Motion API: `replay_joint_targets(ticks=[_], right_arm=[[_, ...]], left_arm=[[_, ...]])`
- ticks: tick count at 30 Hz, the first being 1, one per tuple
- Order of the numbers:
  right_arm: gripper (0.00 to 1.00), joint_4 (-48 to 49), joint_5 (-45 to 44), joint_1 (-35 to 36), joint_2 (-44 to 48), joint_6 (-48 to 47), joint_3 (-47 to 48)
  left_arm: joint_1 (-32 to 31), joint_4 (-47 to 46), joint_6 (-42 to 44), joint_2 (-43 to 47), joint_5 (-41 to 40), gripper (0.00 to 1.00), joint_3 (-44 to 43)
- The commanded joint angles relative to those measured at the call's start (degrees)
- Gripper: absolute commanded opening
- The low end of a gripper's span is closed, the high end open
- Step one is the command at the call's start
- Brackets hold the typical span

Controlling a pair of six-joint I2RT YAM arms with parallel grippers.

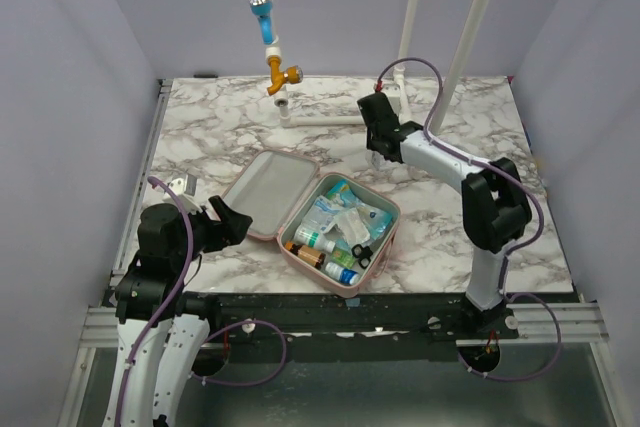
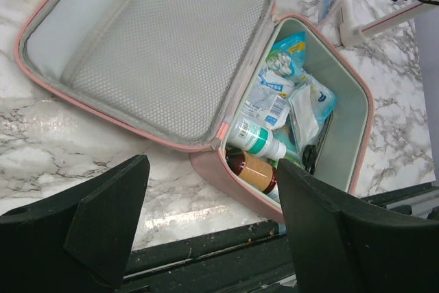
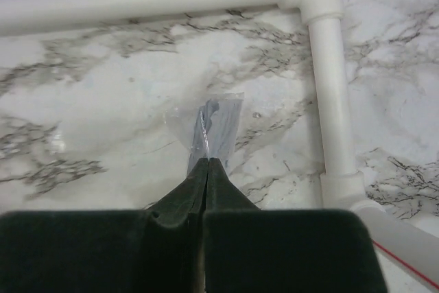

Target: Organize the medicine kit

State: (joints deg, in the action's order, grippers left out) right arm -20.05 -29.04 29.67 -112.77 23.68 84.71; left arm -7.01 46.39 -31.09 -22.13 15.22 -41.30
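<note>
From where I stand, the pink medicine kit (image 1: 268, 194) lies wide open near the front edge of the table (image 1: 200, 137). Its grey mesh-lined lid is flat on the left, and the deeper half is packed with small bottles (image 1: 315, 240) and blue packets (image 1: 340, 192).

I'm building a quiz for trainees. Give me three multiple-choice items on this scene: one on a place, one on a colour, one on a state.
1. Where is the right gripper? A at the near edge; B by the white pipe; C beside the left arm.
2. What colour is the kit shell? A blue; B pink; C black.
3. The left gripper is: A open, empty; B shut on a bottle; C shut on scissors.
Answers: 1 B: it pinches a clear bag beside the pipe. 2 B: pink rim and wall. 3 A: fingers spread wide, holding nothing.
</note>
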Motion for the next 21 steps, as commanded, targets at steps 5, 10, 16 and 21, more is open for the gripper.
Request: replay_joint_targets(ticks=[5,10,16,21], right_arm=[[0.01,7.95,5.42,2.60,12.58,-8.73,-4.13],[0.01,9.13,12.48,4.37,19.45,-12.74,-7.80],[0.01,10.90,25.98,6.74,29.70,-16.24,-15.09],[0.01,10.02,33.51,10.62,37.43,-19.76,-19.80]], left_arm=[[-0.37,-0.45,0.50,-0.40,-0.06,0.79,0.69],[-0.30,-0.62,0.70,-1.43,1.33,0.84,0.35],[-0.33,0.17,-0.58,-1.97,4.58,0.84,-0.92],[-0.34,1.22,-3.30,-3.55,9.99,0.84,-3.17]])
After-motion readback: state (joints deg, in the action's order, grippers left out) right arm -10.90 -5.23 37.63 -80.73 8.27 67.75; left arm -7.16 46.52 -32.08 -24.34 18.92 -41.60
